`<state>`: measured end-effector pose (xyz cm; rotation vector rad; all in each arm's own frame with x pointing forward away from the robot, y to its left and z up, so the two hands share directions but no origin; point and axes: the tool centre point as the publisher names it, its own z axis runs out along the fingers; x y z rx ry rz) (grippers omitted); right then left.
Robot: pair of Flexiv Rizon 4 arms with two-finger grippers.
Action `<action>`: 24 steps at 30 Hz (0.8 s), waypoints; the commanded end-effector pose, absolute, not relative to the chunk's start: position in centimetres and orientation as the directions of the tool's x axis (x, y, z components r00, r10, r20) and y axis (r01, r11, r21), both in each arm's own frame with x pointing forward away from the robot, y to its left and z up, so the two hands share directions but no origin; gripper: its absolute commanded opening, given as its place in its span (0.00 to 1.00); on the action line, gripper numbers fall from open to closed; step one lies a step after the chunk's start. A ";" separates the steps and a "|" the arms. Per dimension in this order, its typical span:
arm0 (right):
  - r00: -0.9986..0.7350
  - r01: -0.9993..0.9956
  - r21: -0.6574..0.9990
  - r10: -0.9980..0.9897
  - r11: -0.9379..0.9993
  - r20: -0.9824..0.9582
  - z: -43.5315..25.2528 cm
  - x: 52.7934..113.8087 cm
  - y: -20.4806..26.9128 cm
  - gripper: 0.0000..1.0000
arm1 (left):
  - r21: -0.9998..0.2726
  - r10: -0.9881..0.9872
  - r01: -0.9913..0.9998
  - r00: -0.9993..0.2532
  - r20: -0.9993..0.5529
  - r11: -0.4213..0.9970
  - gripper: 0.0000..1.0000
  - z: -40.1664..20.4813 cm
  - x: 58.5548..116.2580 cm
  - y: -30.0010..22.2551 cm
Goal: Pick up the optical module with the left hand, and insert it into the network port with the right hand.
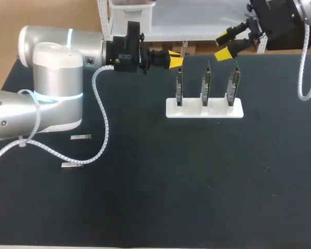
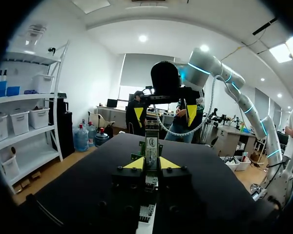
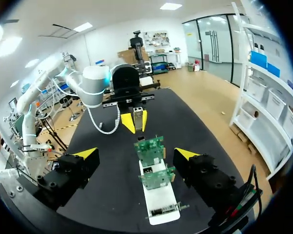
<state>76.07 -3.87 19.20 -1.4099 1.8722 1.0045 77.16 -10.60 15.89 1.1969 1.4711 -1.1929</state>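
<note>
Black table [image 1: 160, 197] carries white holder [image 1: 205, 110] near far edge, three circuit boards [image 1: 205, 85] standing upright in it. Left claw [image 1: 177, 58] just beside leftmost board, clamped on optical module [image 2: 152, 146], which sticks out ahead from between yellow tips. Right claw [image 1: 228, 44] near top of rightmost board, fingers spread wide, nothing held. Two flat metal modules [image 1: 81, 137] lie on table by left arm.

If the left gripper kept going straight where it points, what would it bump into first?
Probably the open right gripper, facing it. The left gripper, holding the optical module, seems to pass above the circuit boards, but height is unclear.
</note>
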 end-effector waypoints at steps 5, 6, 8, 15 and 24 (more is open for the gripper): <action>-0.233 -0.972 0.187 -0.517 0.141 -0.824 18.9 76.1 -2.5 1.00 | -0.147 0.152 0.986 -0.158 -0.976 0.079 0.00 15.9 77.2 -10.6; -0.220 -0.975 0.168 -0.511 0.147 -0.831 19.0 76.1 -2.3 1.00 | -0.147 0.152 0.986 -0.158 -0.976 0.079 0.00 15.9 77.2 -10.6; -0.208 -0.977 0.152 -0.514 0.148 -0.832 19.1 76.1 -1.9 1.00 | -0.147 0.152 0.986 -0.158 -0.976 0.079 0.00 15.9 77.2 -10.6; -0.191 -0.982 0.155 -0.504 0.112 -0.843 19.3 76.4 -0.7 1.00 | -0.147 0.152 0.986 -0.158 -0.976 0.079 0.00 15.9 77.2 -10.6; -0.163 -0.986 0.156 -0.495 0.055 -0.853 19.7 76.7 0.7 1.00 | -0.147 0.152 0.986 -0.158 -0.976 0.079 0.00 15.9 77.2 -10.6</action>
